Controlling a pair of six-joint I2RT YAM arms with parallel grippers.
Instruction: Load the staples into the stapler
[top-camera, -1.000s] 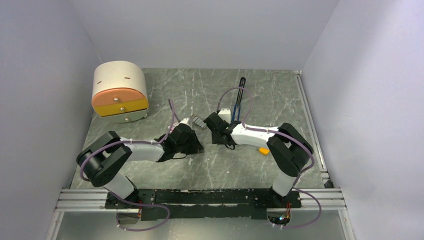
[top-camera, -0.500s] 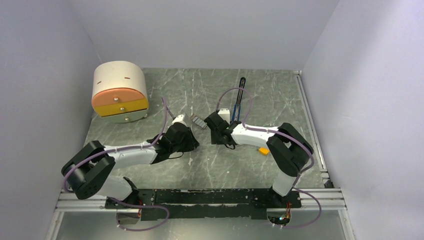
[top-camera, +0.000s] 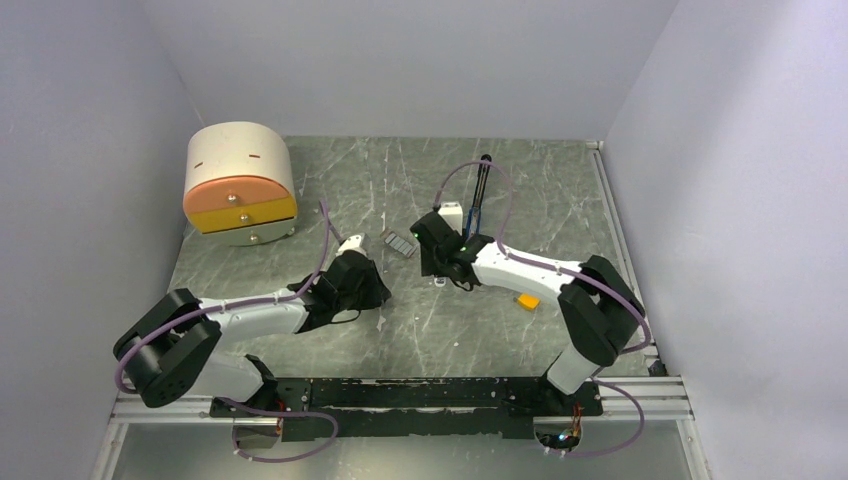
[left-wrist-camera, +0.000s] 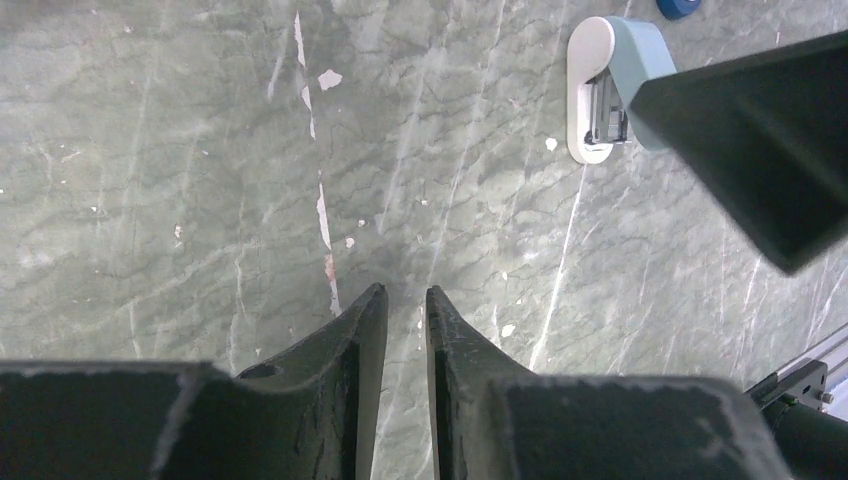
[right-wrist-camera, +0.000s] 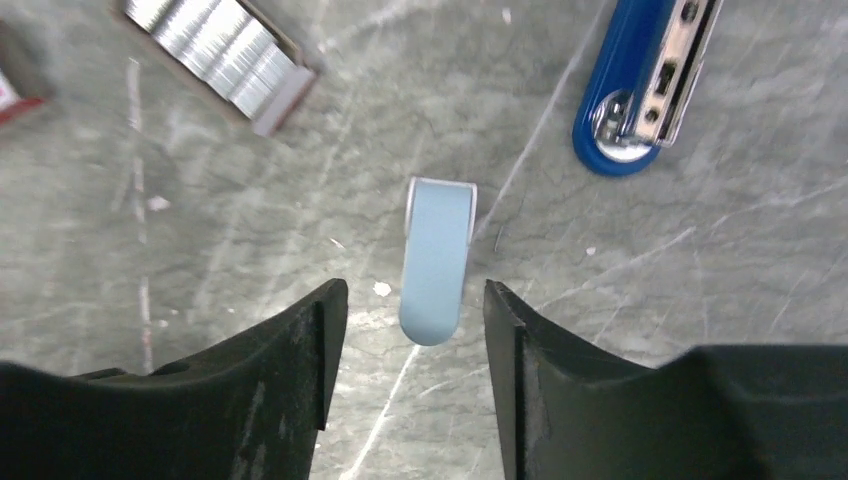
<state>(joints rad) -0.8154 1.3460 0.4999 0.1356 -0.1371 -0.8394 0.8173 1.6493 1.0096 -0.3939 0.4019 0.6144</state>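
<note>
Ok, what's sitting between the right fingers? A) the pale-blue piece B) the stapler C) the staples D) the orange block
A: the right wrist view shows the pale-blue piece lying in the gap between the spread right fingers, staples and stapler farther off.

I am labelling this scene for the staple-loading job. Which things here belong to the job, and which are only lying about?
Belong to the job:
- the staples
- the stapler

Only lying about:
- the pale-blue piece
- the orange block
- the round drawer unit
</note>
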